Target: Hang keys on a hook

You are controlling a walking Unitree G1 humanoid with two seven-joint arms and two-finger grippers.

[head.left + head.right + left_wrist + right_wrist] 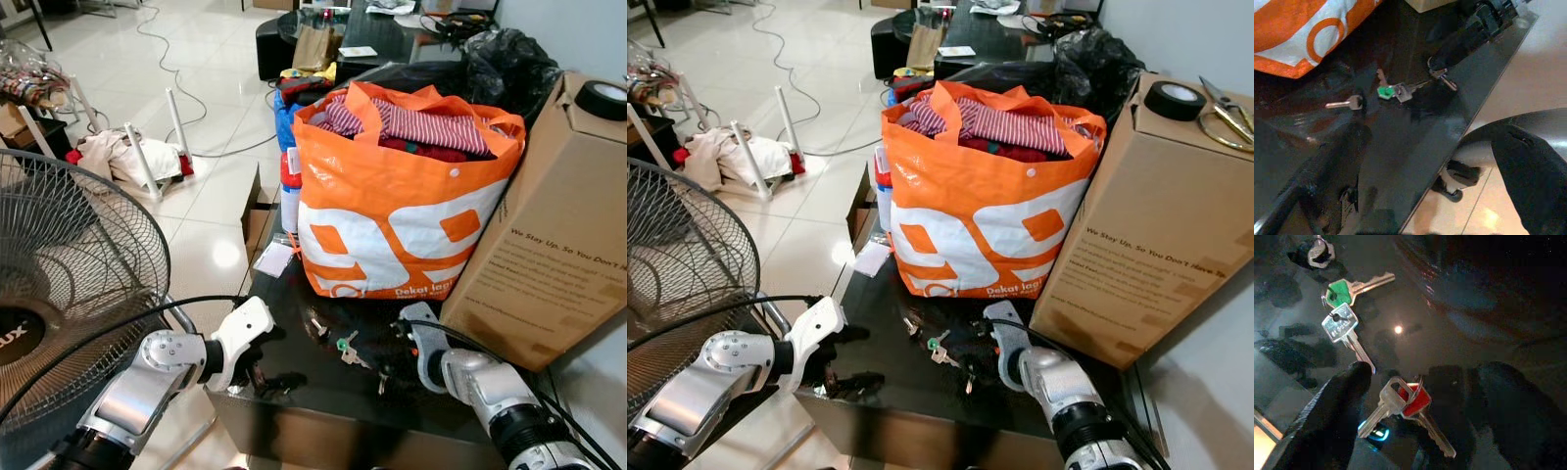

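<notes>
1. Head views: black glossy table [294, 377] carrying an orange bag [392, 215] and a cardboard box [549, 245]; a fan [59, 284] stands on the robot's left.
2. Right wrist view: right gripper [1415, 401] with jaws spread wide, straddling the red-capped keys [1408, 404]; the keys lie flat on the table, between the fingers; contact cannot be told; the green-capped key [1344, 290] lies just beyond the fingertips.
3. Left wrist view: left gripper [1435, 161] with jaws wide apart, holding nothing; a lone key [1344, 104] lies ahead of it.
</notes>
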